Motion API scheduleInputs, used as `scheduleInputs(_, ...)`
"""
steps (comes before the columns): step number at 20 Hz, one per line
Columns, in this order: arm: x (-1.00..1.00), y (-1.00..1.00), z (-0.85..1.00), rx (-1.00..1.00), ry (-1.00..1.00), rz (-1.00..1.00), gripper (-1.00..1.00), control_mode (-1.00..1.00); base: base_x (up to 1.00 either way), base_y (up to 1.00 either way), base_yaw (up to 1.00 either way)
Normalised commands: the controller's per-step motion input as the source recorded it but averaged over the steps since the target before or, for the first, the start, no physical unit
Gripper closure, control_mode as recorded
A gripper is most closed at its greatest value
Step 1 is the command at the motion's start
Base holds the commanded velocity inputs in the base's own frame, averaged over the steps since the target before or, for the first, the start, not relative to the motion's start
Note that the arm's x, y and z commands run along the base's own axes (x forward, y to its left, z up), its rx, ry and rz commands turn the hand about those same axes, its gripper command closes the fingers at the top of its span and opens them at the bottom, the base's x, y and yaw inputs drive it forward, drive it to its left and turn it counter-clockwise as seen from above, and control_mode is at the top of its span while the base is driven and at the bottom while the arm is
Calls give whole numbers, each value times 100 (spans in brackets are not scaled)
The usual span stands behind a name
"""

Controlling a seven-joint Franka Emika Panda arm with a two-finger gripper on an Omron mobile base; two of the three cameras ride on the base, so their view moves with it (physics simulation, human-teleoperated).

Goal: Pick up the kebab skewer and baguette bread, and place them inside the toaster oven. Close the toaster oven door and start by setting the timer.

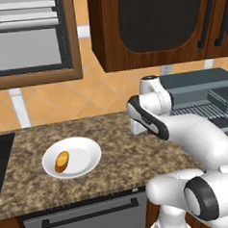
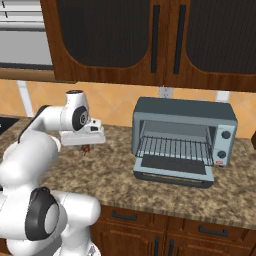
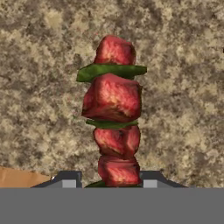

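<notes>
While raised above the speckled brown granite counter (image 2: 115,175), held the kebab skewer (image 3: 113,113) of red-brown meat chunks and thin green slices between the two dark finger tips of the gripper (image 3: 112,180), pinched narrowly on its lowest chunk in the hand view. Seen in the right base view as a small dark red bit (image 2: 87,148) poking out under the white hand, clear of the stone, about midway between front and back edges. Pointed away from the camera over bare granite in the hand view.

Left the stubby golden-orange baguette bread (image 1: 62,161) lying on the round white plate (image 1: 87,156), toward its left side, about midway between the counter's front and back edges and well apart from the hand.

Stood the boxy dark blue-grey toaster oven (image 2: 184,138) against the tiled back wall toward the counter's right end, its light grey toaster oven door (image 2: 173,173) dropped flat in front, the wire rack (image 2: 175,147) exposed, two dark knobs (image 2: 226,135) on its right face. Hung dark wood cabinets (image 2: 150,40) above.
</notes>
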Motion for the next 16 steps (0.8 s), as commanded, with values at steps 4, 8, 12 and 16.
scheduleInputs(4,17,-100,6,0,9,-33,100,-100,0,0,0)
scheduleInputs(8,1,-100,0,-5,-1,-34,100,-100,0,0,0)
scheduleInputs(12,8,-100,0,-4,-1,-25,100,-100,0,0,0)
scheduleInputs(16,11,-94,0,-1,0,-4,100,-100,0,0,0)
